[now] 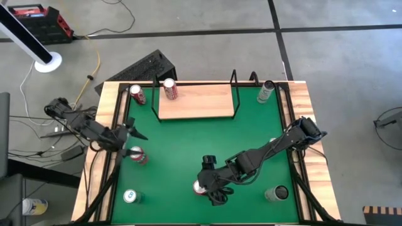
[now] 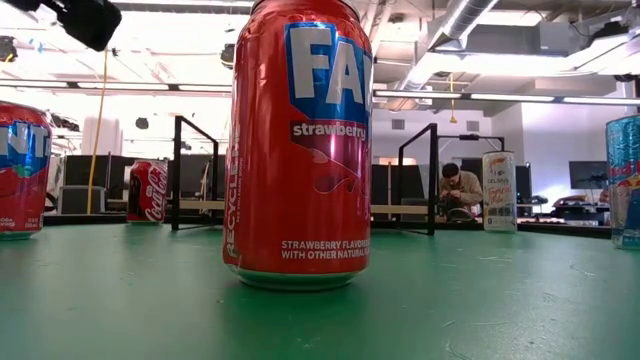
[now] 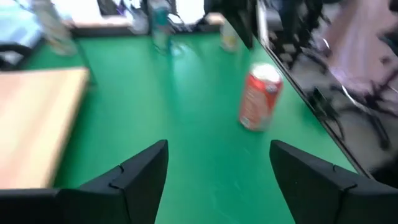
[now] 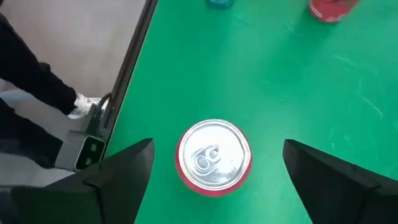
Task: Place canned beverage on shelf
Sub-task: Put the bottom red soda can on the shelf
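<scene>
Directly below my right jaws (image 4: 214, 171), spread wide to straddle it, stands the red strawberry soda can (image 4: 214, 155); the pale-wood shelf (image 1: 196, 100) waits at twelve o'clock across the worktop. My left jaws (image 3: 217, 174) hang released.

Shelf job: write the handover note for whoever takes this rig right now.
Right gripper: jaws open, poised above a red strawberry can standing near the table's front edge, not gripping it.
Left gripper: jaws open, at the left side facing another red can, not touching it.
The shelf at the back holds one red can at its left end.
Left: grasp the strawberry can, carry it to the board, release. Other cans stand around the green table.
</scene>
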`<act>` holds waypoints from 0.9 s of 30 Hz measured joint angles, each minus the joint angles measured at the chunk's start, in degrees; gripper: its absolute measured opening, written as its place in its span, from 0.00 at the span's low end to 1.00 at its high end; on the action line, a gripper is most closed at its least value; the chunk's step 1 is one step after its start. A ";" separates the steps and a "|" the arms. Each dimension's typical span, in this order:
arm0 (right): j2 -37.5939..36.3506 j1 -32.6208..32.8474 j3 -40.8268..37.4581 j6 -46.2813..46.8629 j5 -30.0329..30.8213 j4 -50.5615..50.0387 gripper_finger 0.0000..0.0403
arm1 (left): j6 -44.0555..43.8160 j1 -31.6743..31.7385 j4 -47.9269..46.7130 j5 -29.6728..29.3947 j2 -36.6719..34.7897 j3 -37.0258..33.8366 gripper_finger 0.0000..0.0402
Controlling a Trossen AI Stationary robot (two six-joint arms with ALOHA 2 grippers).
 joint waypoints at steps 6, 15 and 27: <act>1.78 -0.71 -0.04 -0.71 -0.75 0.33 0.96 | 0.00 0.02 2.47 -6.27 -9.84 -5.89 0.66; 3.76 -0.66 0.01 -3.32 0.12 0.23 0.96 | -3.12 0.02 8.61 -8.83 -19.91 -12.95 0.66; 8.43 -0.68 -0.08 -3.76 0.04 1.60 0.96 | -3.08 0.02 8.69 -8.86 -20.38 -13.23 0.66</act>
